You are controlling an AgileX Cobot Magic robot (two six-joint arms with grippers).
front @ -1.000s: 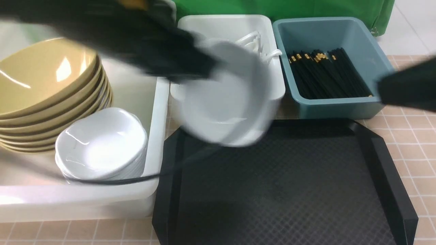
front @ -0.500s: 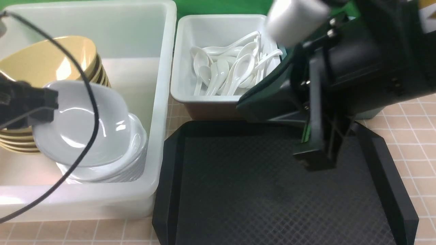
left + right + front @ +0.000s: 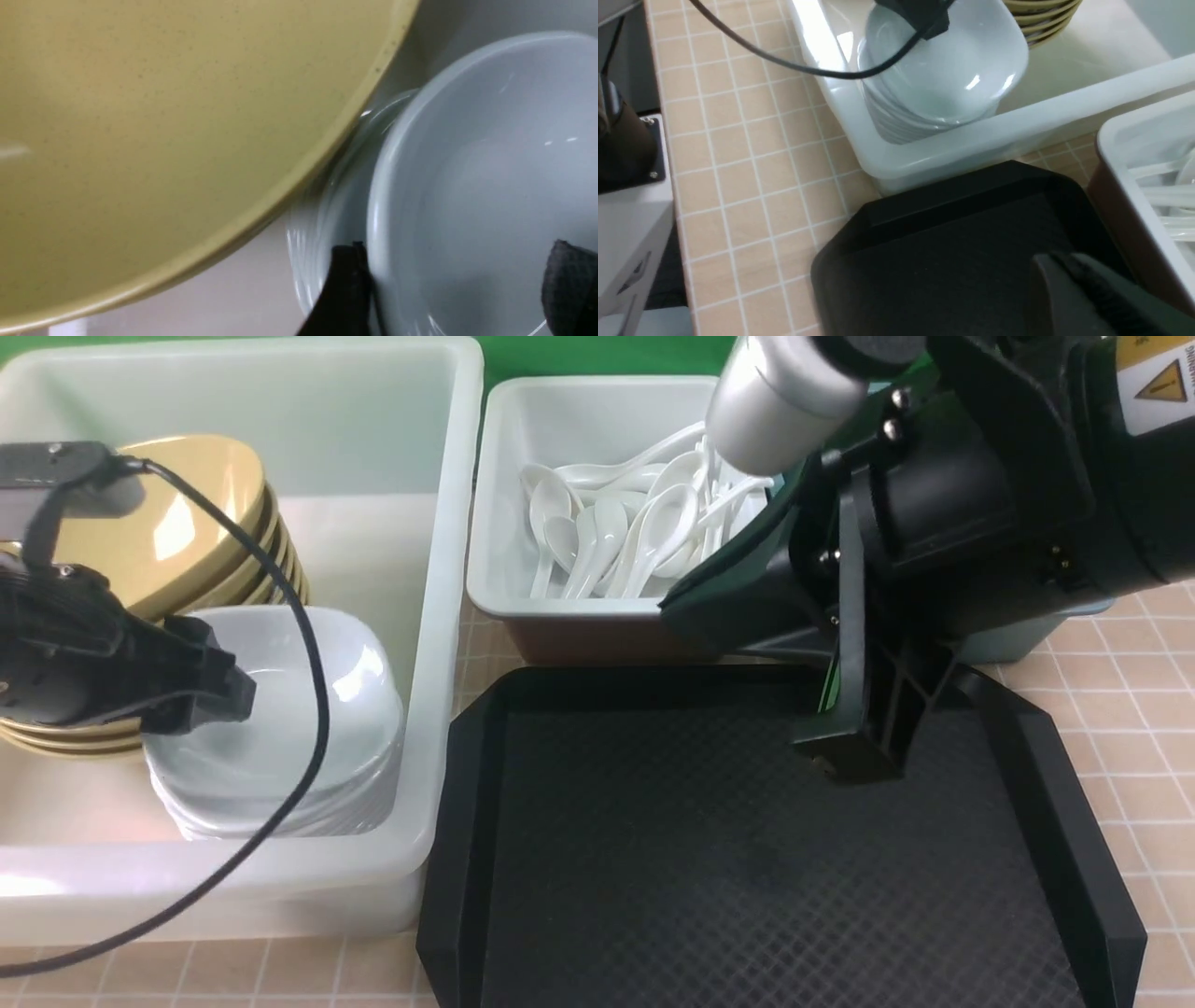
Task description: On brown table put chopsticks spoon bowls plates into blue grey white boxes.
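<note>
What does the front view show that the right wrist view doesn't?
Only the front view: the spoons' scoops and the warning label.

Only the right wrist view: a white panel at the picture's edge.

Both: the white tub, white dishes, yellow bowls, black tray and a cable.

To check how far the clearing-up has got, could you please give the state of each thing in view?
Yellow bowls: stacked, tilted.
White plates: stacked in the tub.
White tub: open-topped, holding dishes.
Spoons: heaped in their bin.
Left gripper: open.
Right gripper: shut.
</note>
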